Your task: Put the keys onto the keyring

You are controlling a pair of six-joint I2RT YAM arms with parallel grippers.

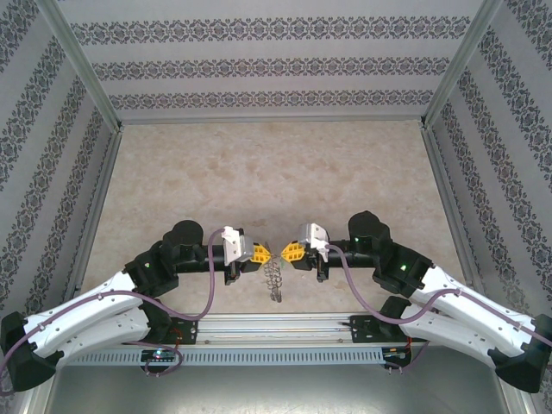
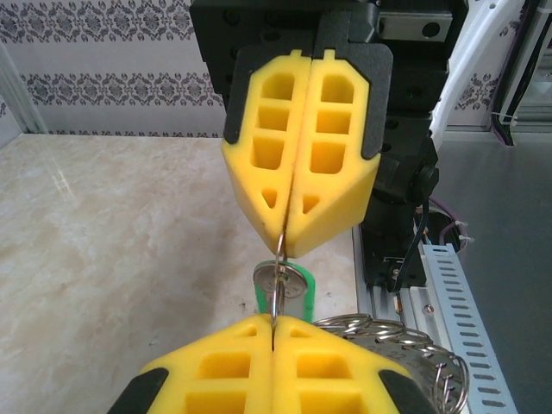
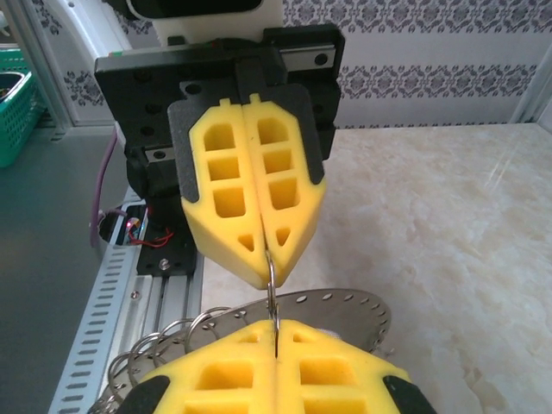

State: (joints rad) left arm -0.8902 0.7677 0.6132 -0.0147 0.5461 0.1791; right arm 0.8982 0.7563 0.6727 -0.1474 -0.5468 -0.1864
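My left gripper (image 1: 268,254) and right gripper (image 1: 283,253) meet tip to tip over the near middle of the table. Both are shut on opposite sides of one thin wire ring (image 2: 277,291) of the keyring, seen edge-on. In the left wrist view my own fingertips (image 2: 272,323) pinch its near side and the right gripper (image 2: 285,248) its far side. A small key with a green head (image 2: 306,293) hangs at that ring between the tips. Below hangs the rest of the keyring (image 1: 274,280): a perforated metal disc (image 3: 345,310) with several wire rings (image 3: 159,341) along its rim.
The marble-patterned table (image 1: 276,172) stretches away beyond the grippers, closed in by patterned walls. An aluminium rail (image 1: 276,326) with the arm bases runs along the near edge. A green basket (image 3: 17,103) stands off the table to the side.
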